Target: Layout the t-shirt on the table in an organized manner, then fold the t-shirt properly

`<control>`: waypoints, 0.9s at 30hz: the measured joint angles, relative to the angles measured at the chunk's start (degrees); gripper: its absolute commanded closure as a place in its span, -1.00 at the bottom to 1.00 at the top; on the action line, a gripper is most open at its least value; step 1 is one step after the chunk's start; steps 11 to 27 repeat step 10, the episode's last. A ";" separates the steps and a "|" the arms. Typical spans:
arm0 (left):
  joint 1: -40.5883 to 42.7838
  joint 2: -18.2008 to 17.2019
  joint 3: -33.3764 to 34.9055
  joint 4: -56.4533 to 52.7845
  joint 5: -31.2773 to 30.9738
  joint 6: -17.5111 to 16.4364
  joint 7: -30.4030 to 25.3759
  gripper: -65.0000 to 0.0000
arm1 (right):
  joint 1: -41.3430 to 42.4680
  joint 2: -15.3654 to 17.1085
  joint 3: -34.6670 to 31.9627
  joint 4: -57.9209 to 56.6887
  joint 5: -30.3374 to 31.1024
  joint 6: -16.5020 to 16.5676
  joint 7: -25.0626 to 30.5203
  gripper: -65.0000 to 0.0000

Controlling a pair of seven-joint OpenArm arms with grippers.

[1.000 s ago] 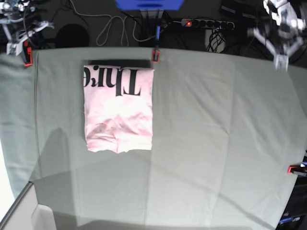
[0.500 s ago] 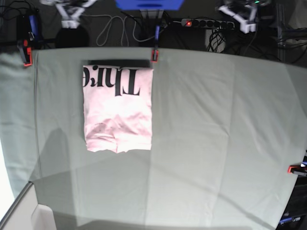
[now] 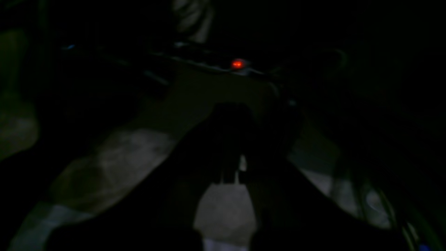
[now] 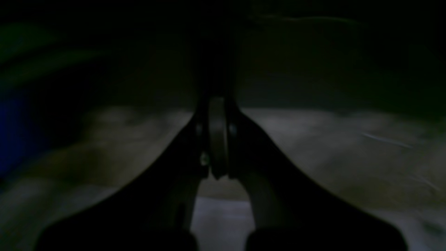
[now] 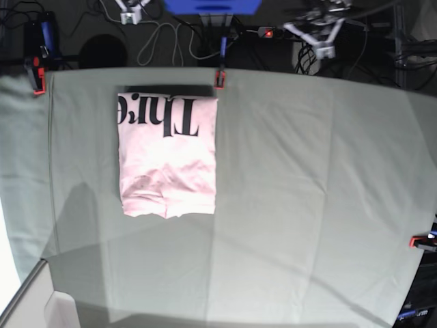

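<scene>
A: What could still go wrong here?

B: Not much, I'd judge. The t-shirt lies folded into a neat rectangle on the bench, around eleven o'clock in the base view, its black lettering at the far edge just beside the red clamp at twelve. The lower hem is a little uneven at six o'clock of the bundle, so a loose flap could spring open if anything brushed it. The cloth over the bench is creased too; a tug on it would shift the fold.

A: And the arms?

B: Both are off the bench, beyond its far edge among the cables. If one swung back low it could snag a cable or the power strip with the red light.

A: Fingers, then?

B: The right arm's fingers, at eleven o'clock in the base view, are pressed together and hold nothing. The left arm's fingers, near one o'clock, show only as a dark outline in the wrist view, but they look closed as well, empty, touching nothing.
</scene>
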 measured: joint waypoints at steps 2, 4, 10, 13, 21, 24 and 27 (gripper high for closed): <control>0.09 0.59 0.00 0.04 1.36 1.40 -0.22 1.00 | 1.40 1.95 -3.10 -3.91 0.46 -9.55 2.56 1.00; 0.17 0.55 0.00 0.04 2.19 2.14 0.00 1.00 | 2.10 2.86 -5.73 -6.38 0.22 -14.58 4.02 1.00; -0.26 0.87 0.00 0.02 3.48 2.25 -0.02 1.00 | 1.84 1.49 -7.45 -6.69 0.33 -15.85 7.04 1.00; -0.26 0.87 0.00 0.02 3.48 2.25 -0.02 1.00 | 1.84 1.49 -7.45 -6.69 0.33 -15.85 7.04 1.00; -0.26 0.87 0.00 0.02 3.48 2.25 -0.02 1.00 | 1.84 1.49 -7.45 -6.69 0.33 -15.85 7.04 1.00; -0.26 0.87 0.00 0.02 3.48 2.25 -0.02 1.00 | 1.84 1.49 -7.45 -6.69 0.33 -15.85 7.04 1.00; -0.26 0.87 0.00 0.02 3.48 2.25 -0.02 1.00 | 1.84 1.49 -7.45 -6.69 0.33 -15.85 7.04 1.00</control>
